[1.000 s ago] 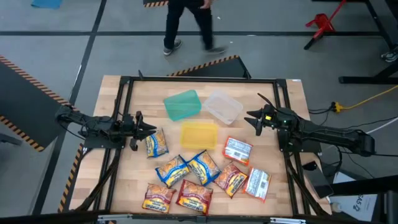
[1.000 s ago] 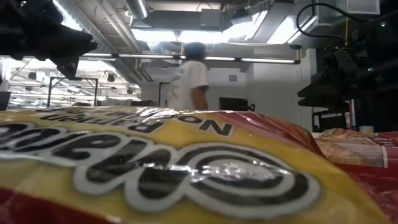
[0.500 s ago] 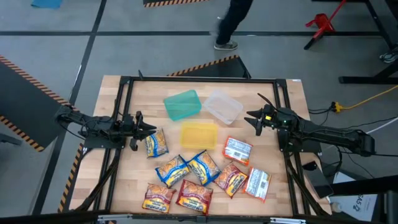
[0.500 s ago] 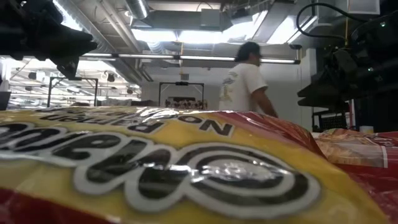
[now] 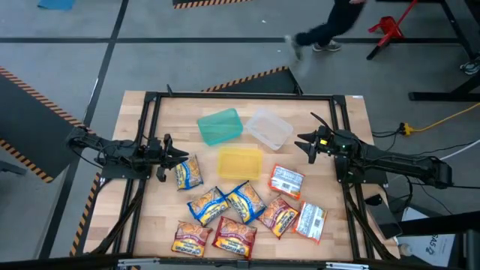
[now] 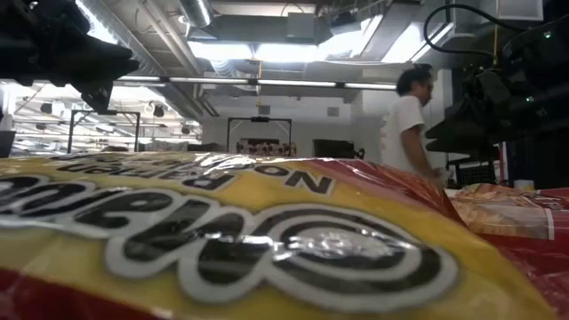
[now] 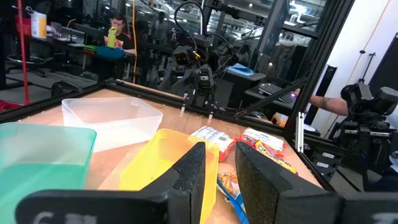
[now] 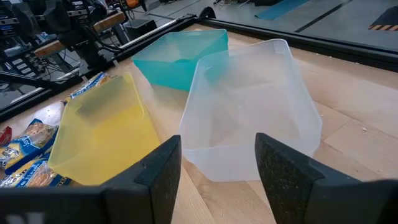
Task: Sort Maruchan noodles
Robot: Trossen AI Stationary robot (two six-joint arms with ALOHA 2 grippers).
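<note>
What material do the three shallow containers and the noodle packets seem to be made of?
The teal container, yellow container and clear container look like thin glossy plastic: light passes through their walls. The Maruchan noodle packets seem to be printed plastic film, probably: shiny, crinkled surfaces.

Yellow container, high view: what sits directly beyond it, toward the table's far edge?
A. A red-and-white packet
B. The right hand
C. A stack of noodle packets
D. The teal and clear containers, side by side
D: the yellow container lies just in front of the teal container and the clear container, which sit side by side; the noodle packets all lie nearer.
</note>
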